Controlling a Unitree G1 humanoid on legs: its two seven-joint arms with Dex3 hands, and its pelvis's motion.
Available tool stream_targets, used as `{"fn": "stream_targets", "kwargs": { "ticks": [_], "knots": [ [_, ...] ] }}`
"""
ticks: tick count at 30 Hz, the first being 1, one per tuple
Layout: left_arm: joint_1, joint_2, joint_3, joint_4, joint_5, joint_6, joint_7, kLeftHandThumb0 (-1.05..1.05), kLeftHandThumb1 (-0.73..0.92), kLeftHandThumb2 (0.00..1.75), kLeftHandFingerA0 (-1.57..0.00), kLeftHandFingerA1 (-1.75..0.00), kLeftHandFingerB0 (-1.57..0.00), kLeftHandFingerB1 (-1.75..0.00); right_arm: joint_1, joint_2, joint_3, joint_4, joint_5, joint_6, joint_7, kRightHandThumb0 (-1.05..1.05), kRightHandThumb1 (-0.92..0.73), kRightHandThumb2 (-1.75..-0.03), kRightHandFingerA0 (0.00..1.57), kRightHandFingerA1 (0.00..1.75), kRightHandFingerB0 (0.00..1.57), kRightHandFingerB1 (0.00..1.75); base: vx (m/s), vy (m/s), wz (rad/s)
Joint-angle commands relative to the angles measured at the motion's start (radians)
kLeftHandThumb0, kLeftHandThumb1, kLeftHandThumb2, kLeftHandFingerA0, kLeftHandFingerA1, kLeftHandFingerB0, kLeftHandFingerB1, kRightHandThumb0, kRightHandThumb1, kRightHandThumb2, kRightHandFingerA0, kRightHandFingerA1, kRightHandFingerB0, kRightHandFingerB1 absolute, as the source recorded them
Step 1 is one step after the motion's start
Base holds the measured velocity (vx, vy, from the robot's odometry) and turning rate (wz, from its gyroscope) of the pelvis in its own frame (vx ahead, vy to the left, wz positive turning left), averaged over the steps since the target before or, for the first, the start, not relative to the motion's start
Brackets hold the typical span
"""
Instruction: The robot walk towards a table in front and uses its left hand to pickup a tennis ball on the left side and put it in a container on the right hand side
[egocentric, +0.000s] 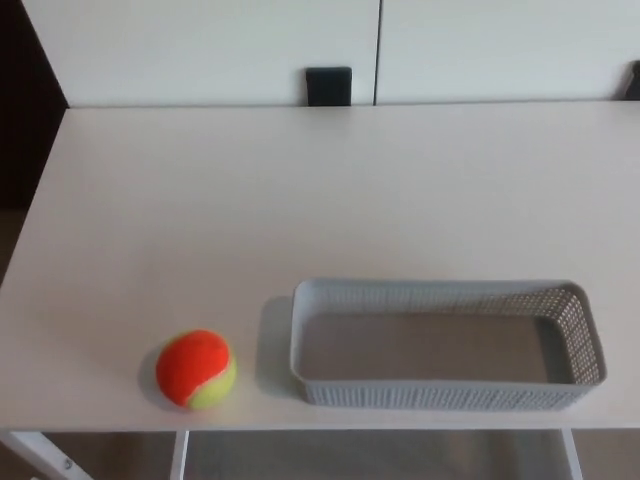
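An orange and yellow-green tennis ball rests on the white table near its front edge, on the left. Just to its right stands a grey perforated basket, long and shallow, with nothing inside it. A small gap separates the ball from the basket's left wall. Neither of my hands shows in the head view.
The table's front edge runs along the bottom of the picture, its left edge slanting up at the far left. White panels stand behind the table, with a small black block at the back edge. White table legs show below.
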Motion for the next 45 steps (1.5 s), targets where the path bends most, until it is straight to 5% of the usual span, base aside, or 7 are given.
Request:
{"fn": "stream_targets", "kwargs": {
  "ticks": [1,18,25,32,33,40,45],
  "knots": [
    [0.153,0.028,-0.078,-0.302,-0.106,0.015,-0.201,-0.23,0.63,0.59,-0.50,-0.38,-0.36,-0.34,-0.004,-0.008,0.003,-0.008,-0.005,0.015,0.000,-0.44,-0.51,-0.75,0.67,0.56,0.44,0.47,0.01,0.089,-0.15],
    [0.415,0.174,-0.113,-0.691,-0.113,-0.256,-0.393,-0.50,0.59,0.58,-0.51,-0.37,-0.34,-0.32,-0.002,-0.012,0.003,-0.014,-0.001,0.030,0.005,-0.37,-0.59,-0.57,0.72,0.45,0.47,0.36,0.01,0.055,0.03],
    [0.562,0.260,-0.020,-0.943,-0.315,-0.285,-0.534,-0.47,0.55,0.57,-0.43,-0.37,-0.30,-0.32,-0.006,-0.015,0.004,-0.011,-0.001,0.031,0.006,-0.46,-0.51,-0.76,0.68,0.57,0.43,0.47,0.00,0.000,0.00],
    [0.641,0.240,0.070,-1.204,-0.627,-0.411,-0.647,-0.43,0.59,0.58,-0.40,-0.39,-0.29,-0.33,-0.017,-0.024,0.005,-0.007,-0.002,0.038,0.015,-0.38,-0.59,-0.58,0.71,0.45,0.47,0.37,0.00,0.000,0.00],
    [0.629,0.238,0.085,-1.244,-0.661,-0.420,-0.636,-0.49,0.52,0.76,-0.28,-0.47,-0.21,-0.42,-0.018,-0.024,0.004,-0.008,0.001,0.040,0.017,-0.39,-0.59,-0.58,0.71,0.46,0.47,0.37,0.00,0.000,0.00],
    [0.405,0.232,0.096,-1.381,-0.678,-0.503,-0.325,-0.42,0.48,0.54,-0.35,-0.38,-0.24,-0.30,-0.017,-0.020,-0.001,-0.006,0.012,0.046,0.024,-0.48,-0.50,-0.76,0.67,0.57,0.43,0.48,0.00,0.000,0.00],
    [0.086,0.101,0.142,-1.339,-0.279,-0.260,-0.072,-0.36,0.45,0.62,-0.21,-0.37,-0.18,-0.33,-0.024,-0.030,0.014,0.013,-0.013,0.024,0.022,-0.47,-0.51,-0.77,0.64,0.57,0.42,0.48,0.00,0.000,0.00]
  ]
}}
